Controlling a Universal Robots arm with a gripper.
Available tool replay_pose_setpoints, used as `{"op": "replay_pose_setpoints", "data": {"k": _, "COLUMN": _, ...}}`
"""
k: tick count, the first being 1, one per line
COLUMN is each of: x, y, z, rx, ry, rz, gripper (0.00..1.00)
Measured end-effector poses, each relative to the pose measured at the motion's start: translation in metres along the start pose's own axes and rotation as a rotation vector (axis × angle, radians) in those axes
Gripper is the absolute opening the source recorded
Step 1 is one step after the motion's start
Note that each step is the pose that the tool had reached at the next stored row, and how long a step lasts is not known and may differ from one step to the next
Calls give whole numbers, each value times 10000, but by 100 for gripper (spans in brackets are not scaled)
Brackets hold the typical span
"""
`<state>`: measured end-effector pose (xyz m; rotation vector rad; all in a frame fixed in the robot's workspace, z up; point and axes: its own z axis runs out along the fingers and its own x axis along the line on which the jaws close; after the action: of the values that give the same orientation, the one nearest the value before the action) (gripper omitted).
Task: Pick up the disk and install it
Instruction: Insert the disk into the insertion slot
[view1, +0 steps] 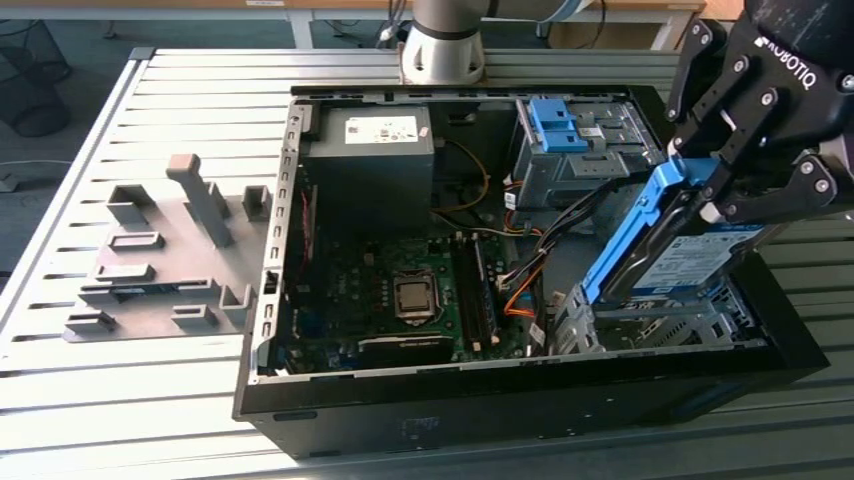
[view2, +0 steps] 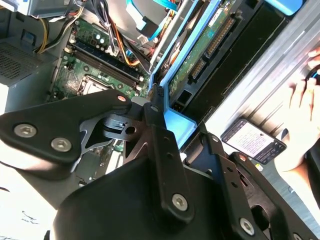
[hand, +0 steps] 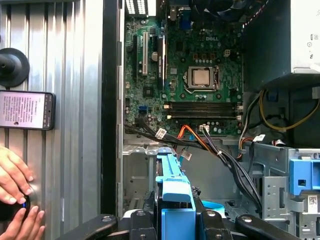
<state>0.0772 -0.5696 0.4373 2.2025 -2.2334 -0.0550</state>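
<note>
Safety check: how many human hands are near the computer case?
2: one hand and another hand, together by the black smartphone on the grey slatted metal table.

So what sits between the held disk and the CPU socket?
Memory slots and a cable bundle, seen in the exterior view between disk and CPU socket.

The disk (view1: 687, 262) has a silver-grey metal body with a smooth white-and-blue paper label. A glossy blue plastic rail (view1: 625, 240) runs along its edge. The hand (view1: 714, 195) is matt black, studded with bright metal screws (view2: 25, 130). The worktop (view1: 134, 400) is ribbed bare metal with a dull sheen. The computer case (view1: 534, 425) is smooth matt black outside and unpainted grey sheet metal inside, around a shiny green circuit board (view1: 360, 290). The jig (view1: 147, 270) looks like matt grey plastic.
</note>
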Motion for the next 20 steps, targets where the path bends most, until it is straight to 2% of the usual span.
{"op": "replay_pose_setpoints", "data": {"k": 10, "x": 2, "y": -6, "z": 107, "rx": 1, "ry": -2, "rz": 7, "gripper": 37}}
{"op": "replay_pose_setpoints", "data": {"k": 20, "x": 3, "y": -6, "z": 115, "rx": 1, "ry": -4, "rz": 7, "gripper": 37}}
